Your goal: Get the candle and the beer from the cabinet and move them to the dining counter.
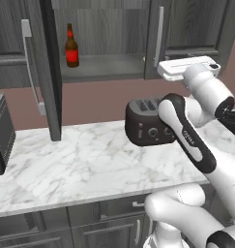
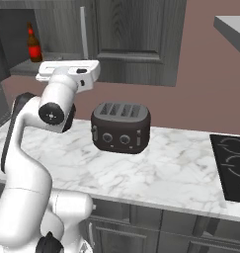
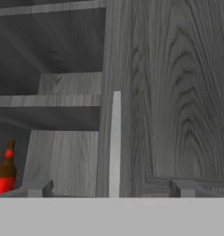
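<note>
The beer [image 1: 72, 48] [image 2: 34, 45], a dark bottle with a red label, stands upright on the lower shelf of the cabinet [image 1: 104, 68], whose left door [image 1: 49, 72] is swung open. In the hand view the beer [image 3: 5, 173] sits at the lower left. My gripper [image 3: 111, 189] is open with nothing between its fingertips [image 3: 37, 188]. It faces the closed right door's silver bar handle [image 3: 115, 143] [image 1: 160, 36], to the right of the bottle at about shelf height. The hand [image 1: 186, 68] [image 2: 67, 71] is level. The candle and the dining counter are out of view.
A dark toaster [image 1: 148, 123] [image 2: 120, 127] stands on the marble wall counter [image 1: 80, 160] under the arm. A dark appliance [image 1: 0, 131] is at the counter's left end and a black stovetop [image 2: 230, 163] at its right. The open door juts out over the counter.
</note>
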Robot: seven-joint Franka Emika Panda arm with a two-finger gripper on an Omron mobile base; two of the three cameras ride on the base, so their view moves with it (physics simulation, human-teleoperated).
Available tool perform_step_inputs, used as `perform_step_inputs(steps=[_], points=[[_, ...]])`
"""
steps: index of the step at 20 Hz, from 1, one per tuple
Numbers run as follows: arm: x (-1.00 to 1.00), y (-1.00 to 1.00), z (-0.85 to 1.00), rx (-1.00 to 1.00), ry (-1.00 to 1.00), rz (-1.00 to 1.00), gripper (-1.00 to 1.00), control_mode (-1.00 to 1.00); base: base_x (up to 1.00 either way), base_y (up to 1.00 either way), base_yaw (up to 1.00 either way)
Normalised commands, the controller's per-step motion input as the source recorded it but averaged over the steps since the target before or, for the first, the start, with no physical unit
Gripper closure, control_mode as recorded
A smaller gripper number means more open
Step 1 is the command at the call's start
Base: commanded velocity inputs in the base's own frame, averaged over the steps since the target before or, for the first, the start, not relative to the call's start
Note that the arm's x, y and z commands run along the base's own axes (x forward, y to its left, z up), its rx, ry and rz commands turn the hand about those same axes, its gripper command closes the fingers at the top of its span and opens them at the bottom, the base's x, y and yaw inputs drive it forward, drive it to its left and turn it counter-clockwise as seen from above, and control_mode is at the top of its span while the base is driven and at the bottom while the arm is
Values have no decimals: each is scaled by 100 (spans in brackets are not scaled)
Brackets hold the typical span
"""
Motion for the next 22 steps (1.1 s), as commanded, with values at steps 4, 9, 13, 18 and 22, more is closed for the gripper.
perform_step_inputs(steps=[4, 9, 13, 18, 22], points=[[25, 0, 0, 0, 0, -16, -100, -100, 0, 0, 0], [32, 3, 7, 0, 0, -4, -100, -100, 0, 0, 0], [28, 0, 19, 0, 0, 0, -100, -100, 0, 0, 0], [46, 0, 9, 0, 0, 0, -100, -100, 0, 0, 0], [39, 0, 4, 0, 0, 0, -100, -100, 0, 0, 0]])
